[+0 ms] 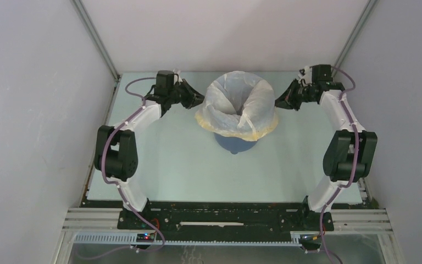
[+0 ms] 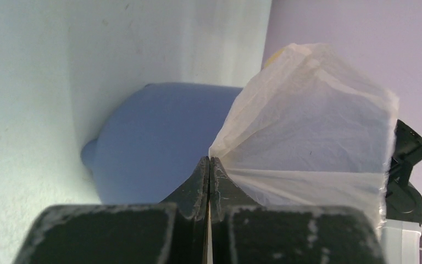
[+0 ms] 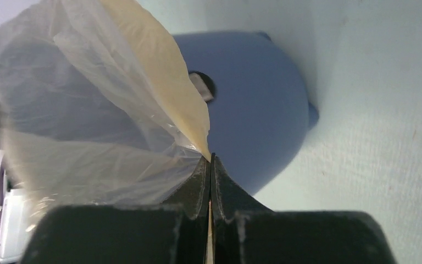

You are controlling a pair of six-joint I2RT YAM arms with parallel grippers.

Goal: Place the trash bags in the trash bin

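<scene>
The trash bag [image 1: 240, 104], pale translucent with a yellow rim band, is spread open over the blue trash bin [image 1: 236, 144]. Only the bin's lower part shows below it. My left gripper [image 1: 199, 100] is shut on the bag's left edge and my right gripper [image 1: 278, 102] is shut on its right edge. In the left wrist view the jaws [image 2: 210, 160] meet with film pinched between them. The bag [image 2: 313, 121] fans out to the right, with the bin [image 2: 159, 143] behind. In the right wrist view the shut gripper [image 3: 211, 158] pinches the bag [image 3: 88, 110] beside the bin [image 3: 253, 115].
The pale green tabletop [image 1: 170, 165] is enclosed by grey walls on the left, right and back, with metal corner posts [image 1: 96, 36] at the far corners. Both arm bases sit on the black rail [image 1: 225, 217] at the near edge.
</scene>
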